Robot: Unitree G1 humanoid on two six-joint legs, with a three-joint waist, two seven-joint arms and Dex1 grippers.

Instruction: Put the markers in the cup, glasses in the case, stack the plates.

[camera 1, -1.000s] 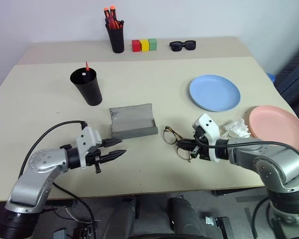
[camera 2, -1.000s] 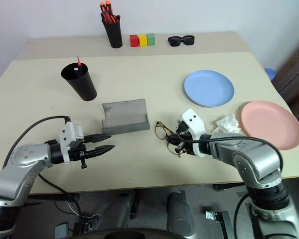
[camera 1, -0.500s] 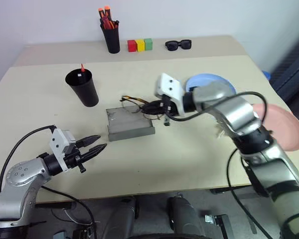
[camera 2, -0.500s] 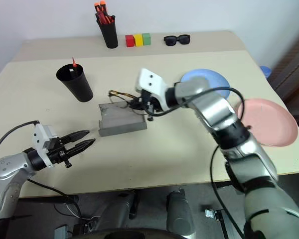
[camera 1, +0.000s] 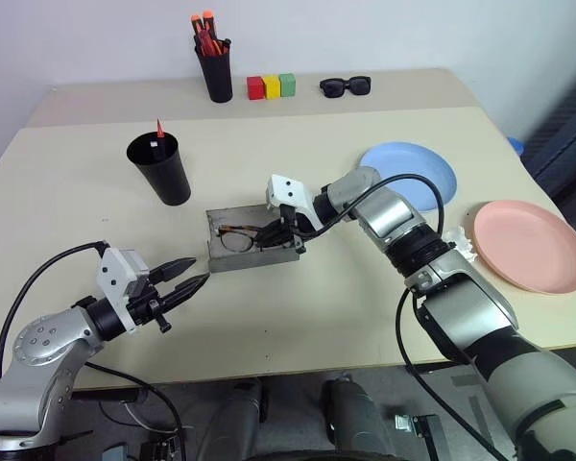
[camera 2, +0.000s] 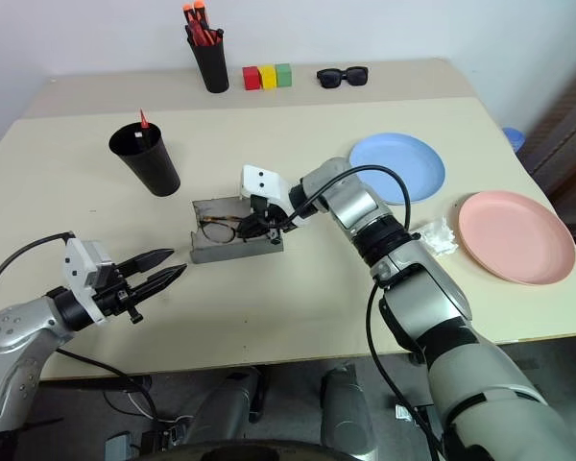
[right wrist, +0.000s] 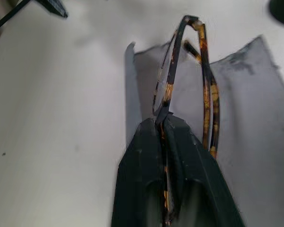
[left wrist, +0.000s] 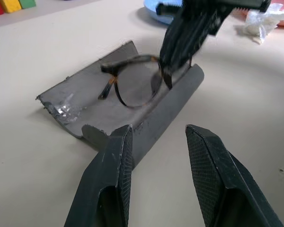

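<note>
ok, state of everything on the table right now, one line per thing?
case: open, glasses inside
glasses: in case, right gripper pinching the frame
left gripper: open, empty, near case
black cup: upright, red marker in it
blue plate: flat, unstacked
pink plate: flat, unstacked

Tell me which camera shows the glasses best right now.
The left wrist view: the glasses lie in the open case, one lens clearly visible, with the right gripper at one end. The right wrist view shows them edge-on; the head views show them small.

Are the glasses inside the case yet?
Yes, the glasses lie in the open grey case, with the right gripper pinching their frame.
</note>
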